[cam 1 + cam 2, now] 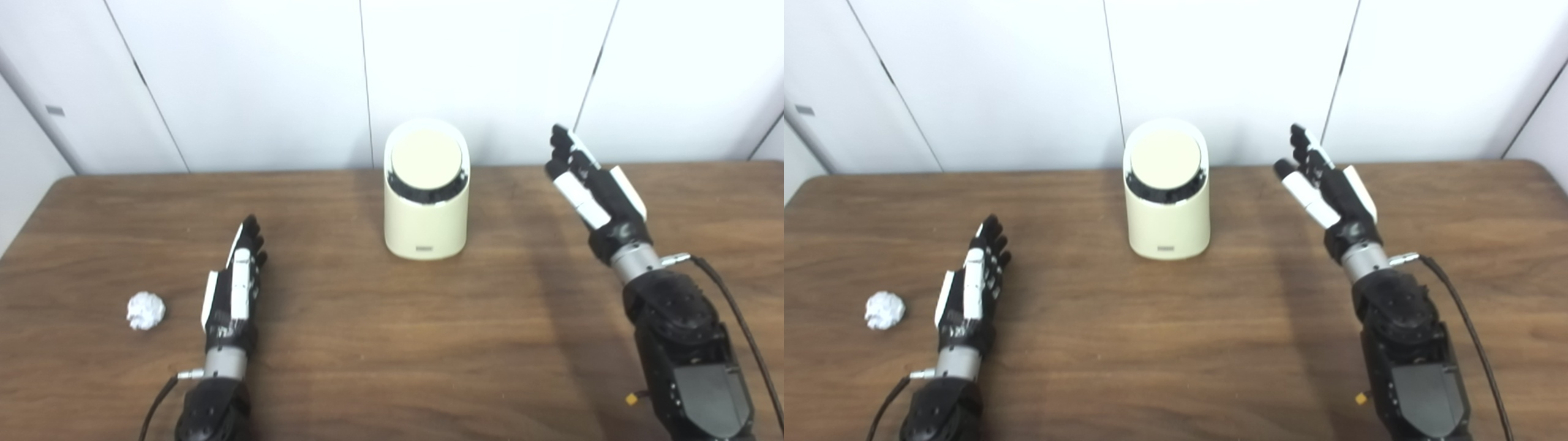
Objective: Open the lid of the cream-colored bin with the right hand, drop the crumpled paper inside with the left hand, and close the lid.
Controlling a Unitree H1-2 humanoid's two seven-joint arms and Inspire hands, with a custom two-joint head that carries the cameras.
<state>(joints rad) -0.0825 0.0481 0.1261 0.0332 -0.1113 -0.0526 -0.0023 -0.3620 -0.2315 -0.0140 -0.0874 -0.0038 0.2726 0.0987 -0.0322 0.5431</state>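
Note:
The cream-colored bin (pixel 427 228) stands upright near the table's far middle, its round lid (pixel 426 160) tilted toward me, the dark inside showing at its edge. A white crumpled paper ball (pixel 146 310) lies on the table at the front left. My left hand (pixel 234 288) rests low over the table just right of the ball, fingers straight and close together, holding nothing. My right hand (pixel 591 187) is raised to the right of the bin, about level with its top, fingers spread and empty, not touching it.
The brown wooden table (pixel 392 343) ends at a white panelled wall (pixel 257 79) right behind the bin. A black cable (pixel 741 331) runs along the right forearm.

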